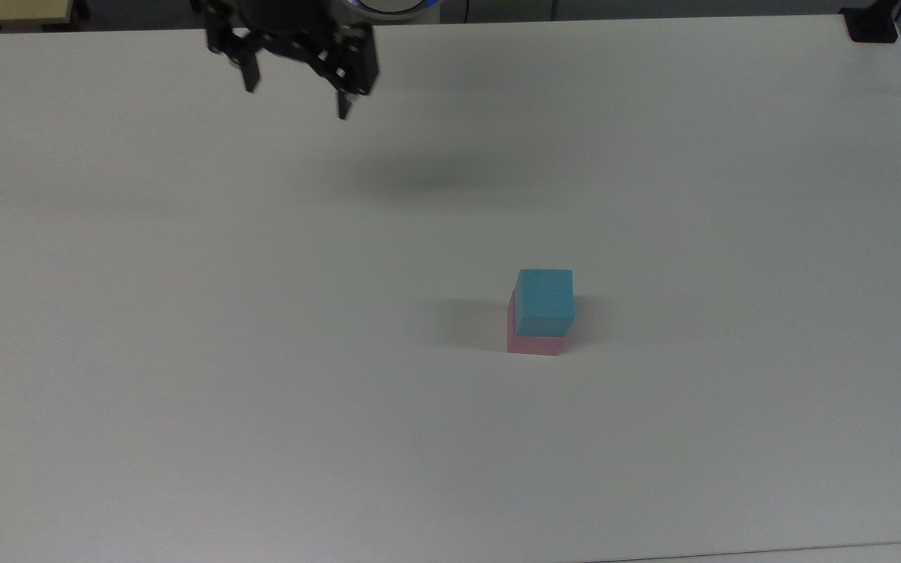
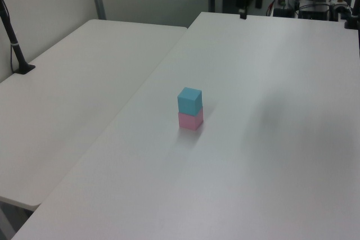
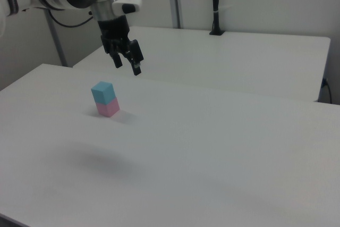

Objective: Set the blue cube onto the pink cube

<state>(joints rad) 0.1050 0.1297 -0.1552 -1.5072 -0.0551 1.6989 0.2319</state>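
Observation:
The blue cube [image 1: 545,302] rests squarely on top of the pink cube [image 1: 535,344], a little right of the middle of the white table [image 1: 184,352]. The same stack shows with the blue cube [image 2: 189,101] over the pink cube [image 2: 190,120], and as blue cube [image 3: 103,92] on pink cube [image 3: 108,108]. My gripper [image 1: 296,100] hangs open and empty high above the table, far up and left of the stack in the top view. In the right view the gripper [image 3: 127,65] floats above and right of the cubes.
A second white table [image 2: 73,82] adjoins on the left view's left. A black post [image 3: 215,3] with a base stands on the far table in the right view. A black clamp [image 1: 870,23] sits at the top view's upper right corner.

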